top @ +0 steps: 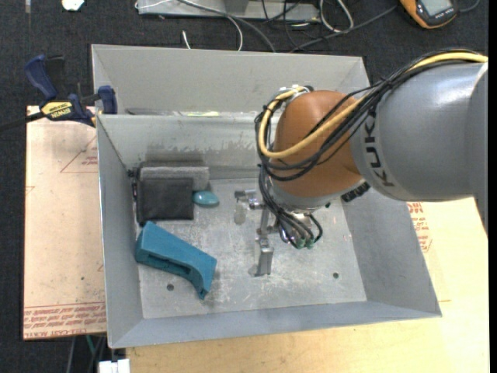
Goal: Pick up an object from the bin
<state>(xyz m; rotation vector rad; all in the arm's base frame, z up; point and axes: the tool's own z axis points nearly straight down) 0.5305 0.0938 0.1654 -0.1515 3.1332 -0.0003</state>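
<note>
My gripper [255,233] hangs over the bare middle of the bin floor, below the orange wrist cover. Its two metal fingers stand apart, one fingertip [262,264] toward the front and the other toward the back, so it is open with nothing between them. A small teal oval thing [206,199] lies to the left of the gripper, apart from it, next to a dark grey block [165,193]. A blue angular plastic thing [175,256] lies at the bin's front left, well clear of the fingers.
The dark grey block rests against the bin's back left wall. The arm and its cables cover the back right part of the bin. Bare floor shows in front of and to the right of the gripper.
</note>
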